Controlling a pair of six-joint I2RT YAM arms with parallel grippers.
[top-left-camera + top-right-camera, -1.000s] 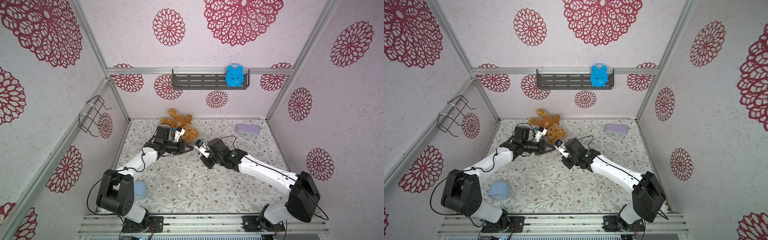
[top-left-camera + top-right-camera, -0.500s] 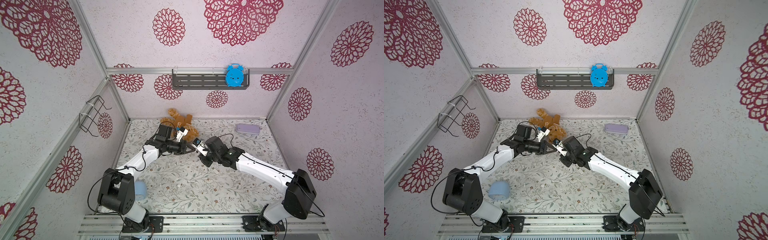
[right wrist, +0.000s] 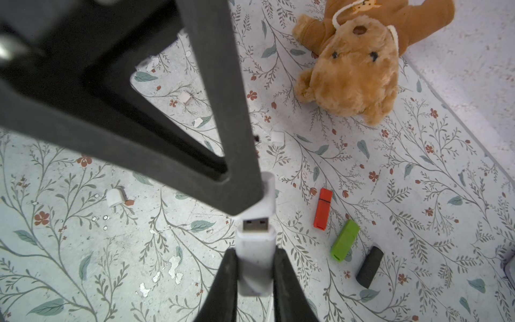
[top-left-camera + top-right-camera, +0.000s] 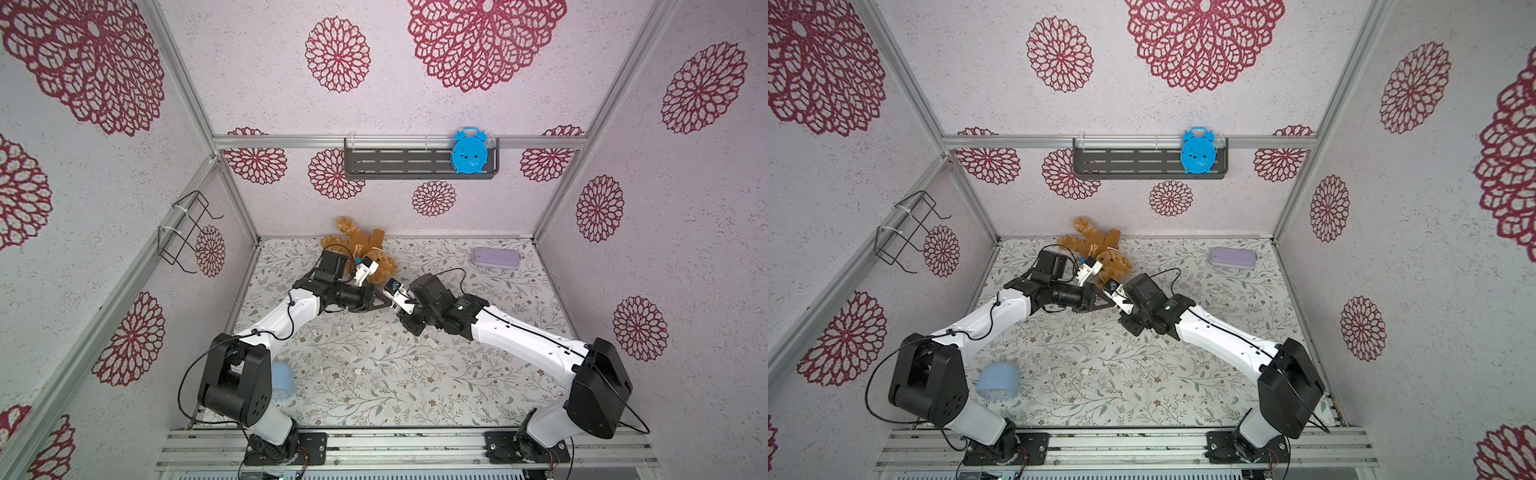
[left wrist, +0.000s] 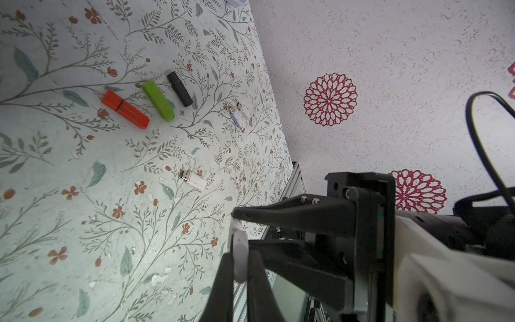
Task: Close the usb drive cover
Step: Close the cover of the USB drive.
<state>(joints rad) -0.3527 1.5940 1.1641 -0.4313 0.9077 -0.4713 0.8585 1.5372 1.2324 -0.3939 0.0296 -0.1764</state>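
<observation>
As I close the gap, left fingers [image 5: 223,287] grip the white plastic cap [image 3: 269,192], right fingers [image 3: 227,284] the uncapped white usb drive [image 3: 255,264].

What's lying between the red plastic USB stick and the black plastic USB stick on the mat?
A lime-green plastic USB stick, apart from both; both wrist views show it.

Brown plush teddy bear [image 4: 368,243] mid-frame at desk [image 4: 374,374] back edge, lilac plastic case [image 4: 495,258] to its right, pale blue cup [image 4: 998,380] lower left, blue clock [image 4: 469,151] on grey wall shelf [image 4: 395,162] above.
</observation>
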